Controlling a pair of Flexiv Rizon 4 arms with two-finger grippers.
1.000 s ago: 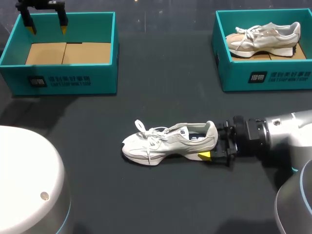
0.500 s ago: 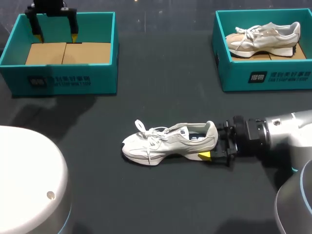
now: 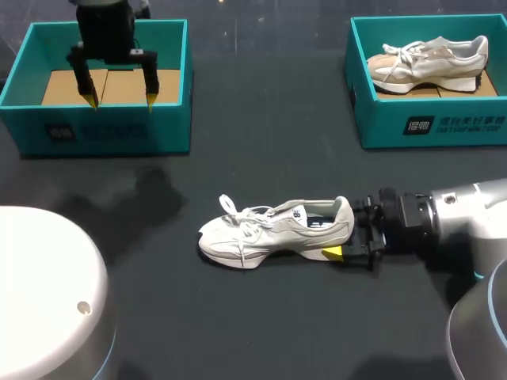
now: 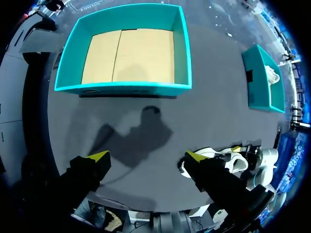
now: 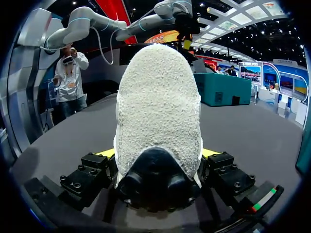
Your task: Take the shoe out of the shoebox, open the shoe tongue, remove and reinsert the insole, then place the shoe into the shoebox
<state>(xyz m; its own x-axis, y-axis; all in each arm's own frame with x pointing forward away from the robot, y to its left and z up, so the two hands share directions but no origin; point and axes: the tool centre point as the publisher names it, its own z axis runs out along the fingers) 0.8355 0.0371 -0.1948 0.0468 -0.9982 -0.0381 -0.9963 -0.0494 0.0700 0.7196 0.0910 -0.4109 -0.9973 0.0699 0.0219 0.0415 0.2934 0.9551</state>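
From above, the white shoe (image 3: pixel 273 228) lies on its sole in the middle of the dark table (image 3: pixel 261 142), toe to the left side of the view and heel to the right; the right gripper (image 3: pixel 344 236) comes in low from the right and sits at the heel, with one yellow tip showing beside the sole. The left gripper (image 3: pixel 120 104) hangs over the table in front of the left shoebox (image 3: pixel 103 131), a teal box with a bare cardboard floor; its two fingers point down and are spread wide, with nothing between them. The right shoebox (image 3: pixel 432 127) stands at the far right and holds a second shoe (image 3: pixel 428 62), pale beige and white.

In the left wrist view, the left gripper (image 4: pixel 146 156) is wide apart over bare table, and its shadow falls ahead of it; the left shoebox (image 4: pixel 121 89) is further ahead; the white shoe (image 4: pixel 214 154) shows partly beside one finger, well below it.

In the right wrist view, the heel of the white shoe (image 5: pixel 158 111) stands upright between the fingers; the right gripper (image 5: pixel 158 155) pinches it, with a yellow tip pressed on each side of the sole. Far ahead, the left gripper (image 5: pixel 185 44) hangs to the left of the left shoebox (image 5: pixel 218 90).
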